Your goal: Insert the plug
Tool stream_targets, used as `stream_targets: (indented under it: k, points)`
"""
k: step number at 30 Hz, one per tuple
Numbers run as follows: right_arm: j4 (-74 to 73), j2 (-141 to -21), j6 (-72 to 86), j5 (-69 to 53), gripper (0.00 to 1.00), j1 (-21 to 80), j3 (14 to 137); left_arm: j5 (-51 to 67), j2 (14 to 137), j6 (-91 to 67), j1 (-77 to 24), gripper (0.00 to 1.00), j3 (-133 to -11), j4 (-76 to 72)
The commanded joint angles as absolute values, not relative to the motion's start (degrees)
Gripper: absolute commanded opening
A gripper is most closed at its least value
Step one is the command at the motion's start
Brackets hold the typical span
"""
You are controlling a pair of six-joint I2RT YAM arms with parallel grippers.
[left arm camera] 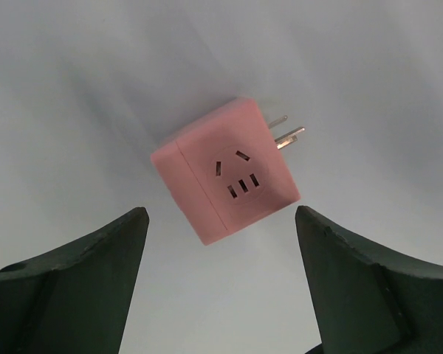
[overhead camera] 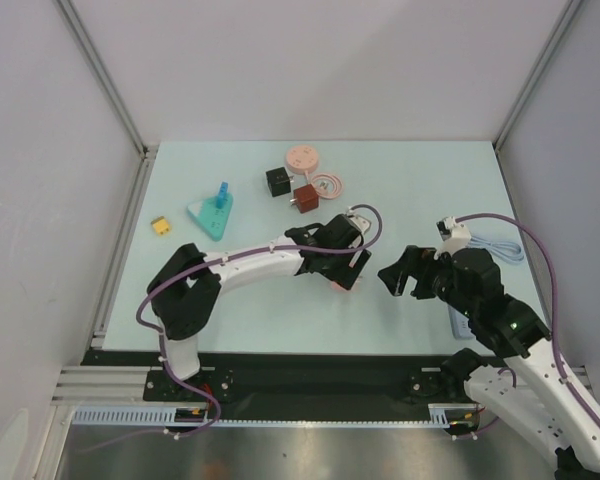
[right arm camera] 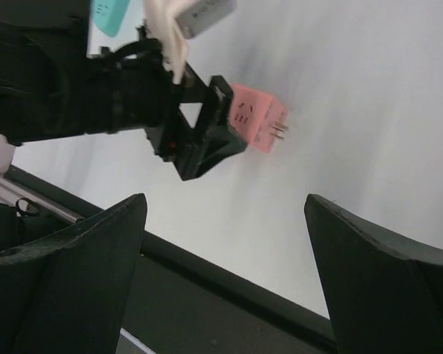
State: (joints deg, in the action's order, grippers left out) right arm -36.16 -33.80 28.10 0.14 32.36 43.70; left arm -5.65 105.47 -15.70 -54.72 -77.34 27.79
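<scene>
My left hand [left arm camera: 220, 214] is spread wide and grips nothing. It hangs just over the plug [left arm camera: 225, 177], a pink cube lying loose on the bench [left arm camera: 96, 88]. In the wrist view the plug sits between the two fingers [left arm camera: 96, 273] and a little beyond their tips, touching neither. It lies skewed to the line of the jaws. Its socket face looks up at the camera and its prongs [left arm camera: 288, 133] point away to the upper right, low along the bench.

I judge the step in hand to be the pickup. To do it well I would first turn the wrist until the fingers face two opposite flat sides. A grip across the corners would likely spin the cube. Then I would come straight down and close on the middle of the body, keeping well off the prongs so they stay free for insertion.

My right hand [right arm camera: 225, 203] is also spread and empty. It hovers apart from the plug, on the prong side.
</scene>
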Motion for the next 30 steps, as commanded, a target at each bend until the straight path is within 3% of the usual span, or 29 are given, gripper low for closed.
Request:
stream_targets:
  k: [1, 10, 19, 25, 30]
  points:
    - [-34.90, -32.78, 26.46, -2.11, 0.94, 32.08, 46.41, -7.90, 106.69, -17.84, -55.11, 0.87, -80.16, 27.77]
    - [-34.19, -31.55, 26.63, -1.50, 0.94, 32.08, 43.42, -7.64, 109.34, -18.37, -55.63, 0.86, -81.12, 27.86]
    - [-34.28, -30.32, 26.89, -2.99, 0.94, 32.08, 42.71, -9.85, 111.71, -16.96, -55.63, 0.77, -82.88, 27.51]
    - [-32.88, -30.67, 27.42, -4.66, 0.94, 32.08, 42.01, -9.31, 111.36, -18.81, -55.63, 0.83, -84.29, 27.77]
    - [-32.17, -30.41, 27.25, -5.18, 0.94, 32.08, 40.96, -11.60, 113.64, -20.39, -55.37, 0.78, -86.04, 28.56]
